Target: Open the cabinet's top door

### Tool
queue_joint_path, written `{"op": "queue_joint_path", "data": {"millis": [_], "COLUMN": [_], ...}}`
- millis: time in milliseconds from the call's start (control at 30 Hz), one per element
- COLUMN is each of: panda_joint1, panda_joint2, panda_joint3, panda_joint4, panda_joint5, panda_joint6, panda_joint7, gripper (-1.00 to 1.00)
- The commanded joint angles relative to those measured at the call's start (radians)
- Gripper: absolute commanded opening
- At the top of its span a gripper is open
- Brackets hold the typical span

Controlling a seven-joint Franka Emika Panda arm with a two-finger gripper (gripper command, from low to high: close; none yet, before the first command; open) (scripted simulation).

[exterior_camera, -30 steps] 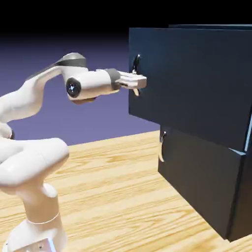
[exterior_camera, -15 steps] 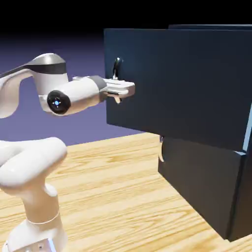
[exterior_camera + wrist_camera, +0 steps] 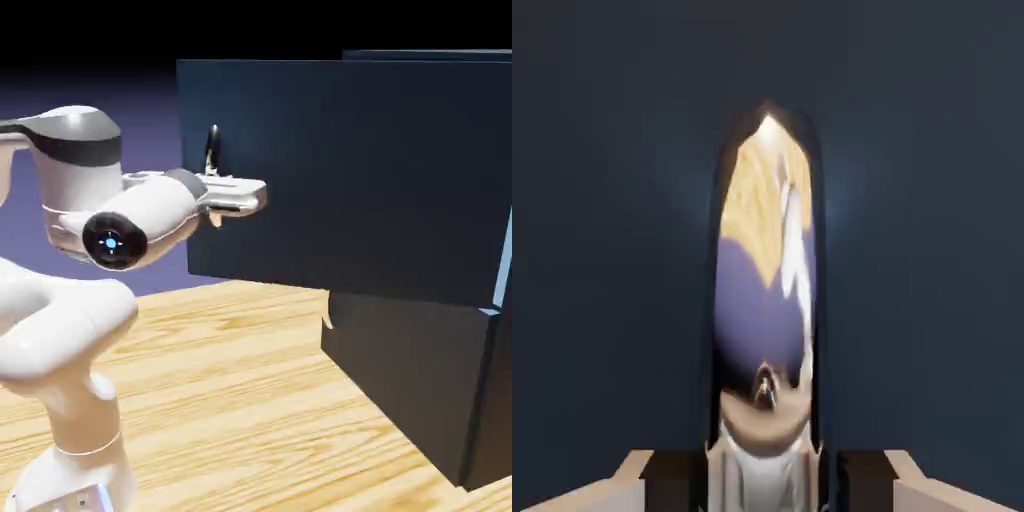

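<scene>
Wooden surface (image 3: 240, 380) under a blue-violet backdrop carries the cabinet (image 3: 430, 390) at the right. At chest height the tool (image 3: 238, 196) is closed on the curved silver handle (image 3: 211, 150) of the top door (image 3: 350, 170), which juts out past the lower panel (image 3: 400, 370). Only the hand view shows the handle (image 3: 767, 300) large between the fingertips (image 3: 632, 478), mirroring the room.
</scene>
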Motion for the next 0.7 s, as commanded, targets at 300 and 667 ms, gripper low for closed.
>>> {"op": "queue_joint_path", "data": {"millis": [300,667], "panda_joint1": [0.169,0.477], "panda_joint2": [0.362,0.753], "panda_joint3": [-0.311,-0.655], "panda_joint4": [0.273,0.667], "panda_joint5": [-0.292,-0.464], "panda_joint6": [-0.25,-0.574], "panda_joint7": [-0.172,-0.368], "gripper": [-1.0,-1.0]}}
